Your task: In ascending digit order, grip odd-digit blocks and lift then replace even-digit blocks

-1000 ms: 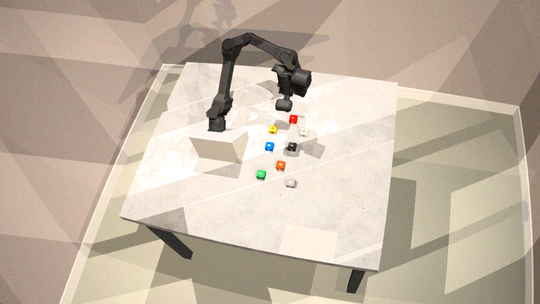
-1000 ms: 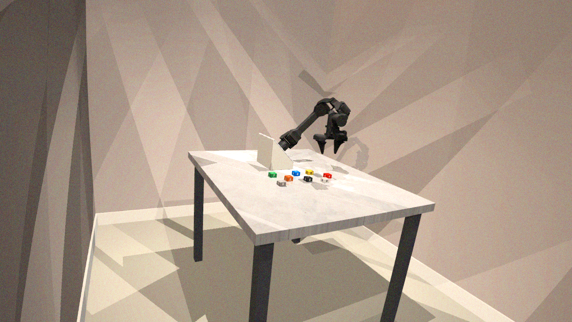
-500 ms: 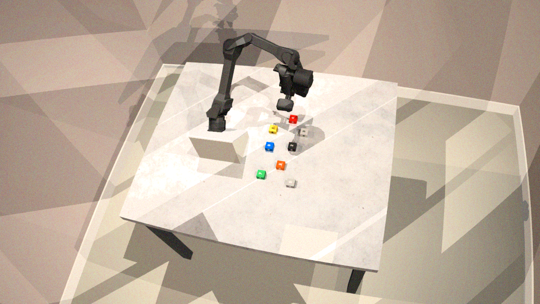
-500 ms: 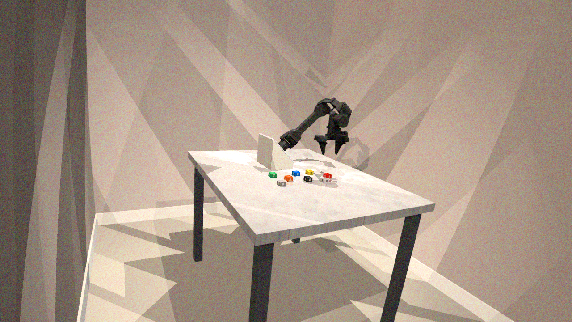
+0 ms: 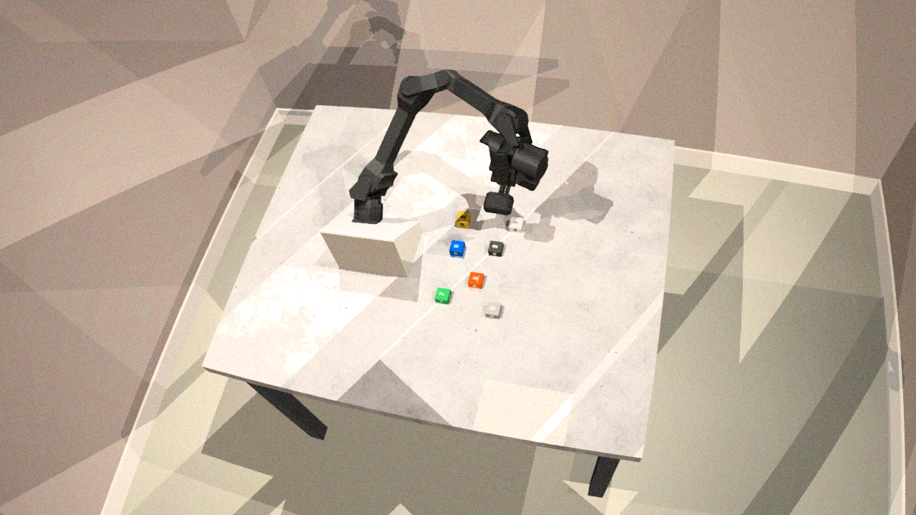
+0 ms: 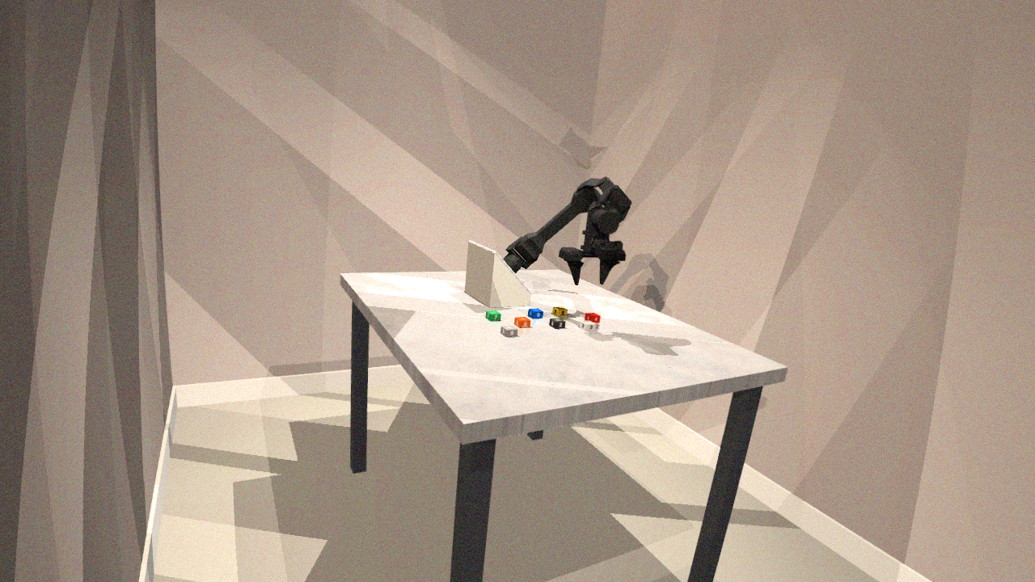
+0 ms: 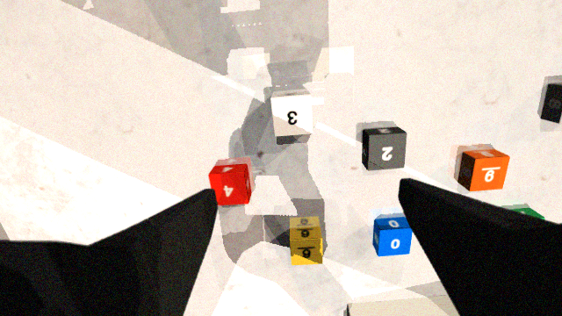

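My gripper (image 6: 590, 283) (image 7: 306, 193) is open and empty, high above the table. In the wrist view, the red 4 block (image 7: 230, 186) (image 6: 593, 317) is by the left fingertip; the top view hides it behind a finger. The white 3 block (image 7: 291, 116) (image 5: 515, 224) lies beyond the fingertips. The dark 2 block (image 7: 385, 149) (image 5: 494, 247), blue 0 block (image 7: 392, 237) (image 5: 456, 248) and green 7 block (image 5: 442, 295) stand apart. The yellow block (image 7: 306, 251) (image 5: 463, 219) and orange block (image 7: 487, 172) (image 5: 476, 280) show underlined digits, 6 or 9. The grey block's (image 5: 491, 310) digit is unreadable.
The pale wedge-shaped base (image 5: 368, 249) (image 6: 492, 278) stands left of the blocks in the top view, under the arm. All the blocks rest on the marbled table (image 5: 563, 307) (image 6: 579, 376). Strong shadows and bright patches cross its top.
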Available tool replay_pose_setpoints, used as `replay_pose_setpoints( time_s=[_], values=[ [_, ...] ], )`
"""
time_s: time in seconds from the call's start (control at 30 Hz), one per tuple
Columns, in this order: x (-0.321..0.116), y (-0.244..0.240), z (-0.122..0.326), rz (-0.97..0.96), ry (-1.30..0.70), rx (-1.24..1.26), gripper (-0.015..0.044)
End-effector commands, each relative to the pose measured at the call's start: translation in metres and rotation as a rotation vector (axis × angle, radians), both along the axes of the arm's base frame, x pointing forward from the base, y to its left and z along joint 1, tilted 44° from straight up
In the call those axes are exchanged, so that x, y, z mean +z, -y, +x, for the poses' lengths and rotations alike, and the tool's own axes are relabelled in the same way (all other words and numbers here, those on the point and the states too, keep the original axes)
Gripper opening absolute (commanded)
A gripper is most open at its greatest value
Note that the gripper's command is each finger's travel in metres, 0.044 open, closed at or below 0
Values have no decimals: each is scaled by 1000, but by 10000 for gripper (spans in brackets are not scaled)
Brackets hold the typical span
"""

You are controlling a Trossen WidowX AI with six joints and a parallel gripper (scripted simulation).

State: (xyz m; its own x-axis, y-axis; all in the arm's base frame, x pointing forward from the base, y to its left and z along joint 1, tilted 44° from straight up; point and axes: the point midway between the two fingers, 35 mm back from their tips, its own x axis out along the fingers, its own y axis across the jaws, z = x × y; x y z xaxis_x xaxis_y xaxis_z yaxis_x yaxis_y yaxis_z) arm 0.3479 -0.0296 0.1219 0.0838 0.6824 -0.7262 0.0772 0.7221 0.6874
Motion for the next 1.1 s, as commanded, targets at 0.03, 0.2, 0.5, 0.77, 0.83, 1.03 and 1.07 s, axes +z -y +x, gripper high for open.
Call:
replay_pose_setpoints(
  time_s=[0.03,0.2,0.5,0.77,0.83,1.03,1.07],
  values=[
    [-2,2,4,-5,8,13,400],
    [-2,2,4,-5,8,13,400],
    [-2,2,4,-5,8,13,400],
    [-56,56,-27,-9,7,13,400],
    [-56,56,-27,-9,7,13,400],
    [-56,56,-27,-9,7,13,400],
    [-56,56,-27,-9,7,13,400]
  ],
)
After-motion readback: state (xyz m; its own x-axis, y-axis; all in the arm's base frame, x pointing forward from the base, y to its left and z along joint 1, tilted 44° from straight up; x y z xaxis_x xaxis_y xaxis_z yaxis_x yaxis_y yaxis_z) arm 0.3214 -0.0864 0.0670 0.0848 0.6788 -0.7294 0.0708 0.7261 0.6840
